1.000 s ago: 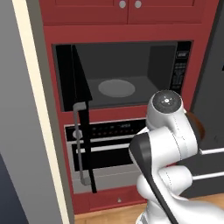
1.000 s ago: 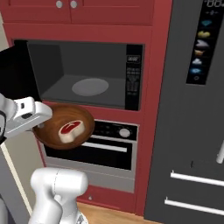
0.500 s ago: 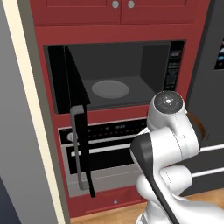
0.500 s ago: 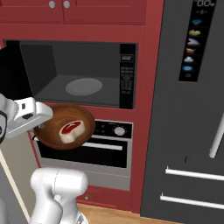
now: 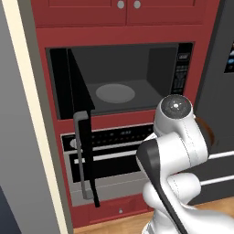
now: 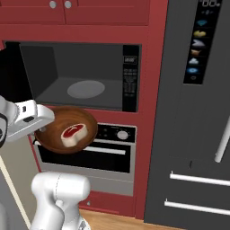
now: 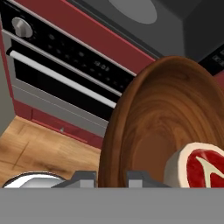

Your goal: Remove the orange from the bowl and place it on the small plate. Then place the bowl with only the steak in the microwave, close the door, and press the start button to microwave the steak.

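My gripper (image 6: 39, 130) is shut on the left rim of the brown wooden bowl (image 6: 67, 130), holding it level in front of and just below the microwave (image 6: 81, 76). The red steak (image 6: 74, 134) with its white fat rim lies in the bowl. In the hand view the bowl (image 7: 162, 127) stands close, the steak (image 7: 201, 168) is at the lower right, and the gripper (image 7: 111, 177) pinches the rim. The microwave (image 5: 114, 77) is open, with its black door (image 5: 75, 91) swung out to the left. The orange and the small plate are out of view.
An oven (image 6: 112, 148) with knobs and a horizontal handle sits under the microwave. A tall dark fridge (image 6: 197, 112) stands to the right. The button panel (image 6: 130, 81) is on the microwave's right side, and the glass turntable (image 6: 85, 88) lies in its cavity. The floor (image 7: 35, 148) is wood.
The whole scene has slid slightly left in both base views, so the base has moved. The bowl with the steak stays held in the same place relative to the arm.
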